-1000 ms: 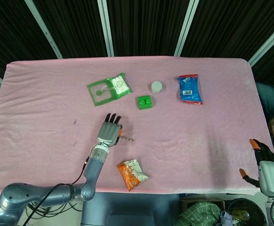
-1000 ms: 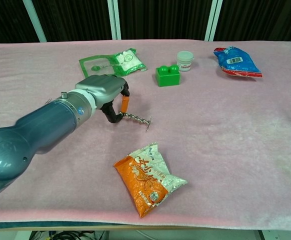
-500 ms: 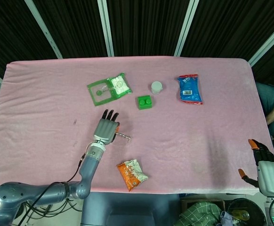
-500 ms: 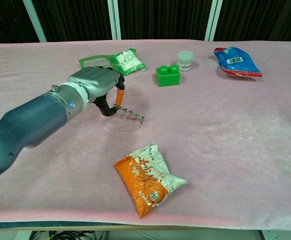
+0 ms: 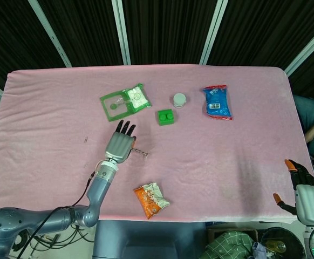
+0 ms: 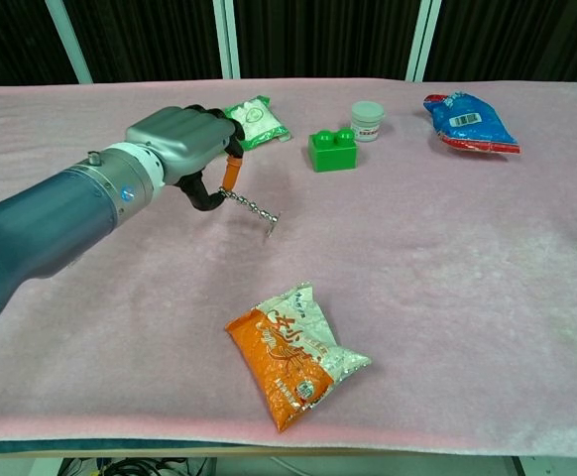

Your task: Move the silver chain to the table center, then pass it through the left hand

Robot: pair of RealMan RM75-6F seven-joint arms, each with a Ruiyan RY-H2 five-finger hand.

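Silver chain (image 6: pixel 250 205) trails rightward from the left hand's (image 6: pixel 182 141) pinch.

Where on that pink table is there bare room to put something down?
The widest bare patch lies right of the orange snack bag and below the blue packet. The far-left cloth is bare too. It is crowded between the green pouch, green brick and left hand.

Odds and ends across my pink table

On the pink cloth (image 5: pixel 227 156), nearest me lies an orange snack packet (image 6: pixel 293 356). Farther back I see a green flat packet (image 5: pixel 124 101) holding something white, a green toy brick (image 6: pixel 331 151), a small white-lidded jar (image 6: pixel 367 120) just beside the brick, and a blue snack bag (image 6: pixel 470 123) off to one side.
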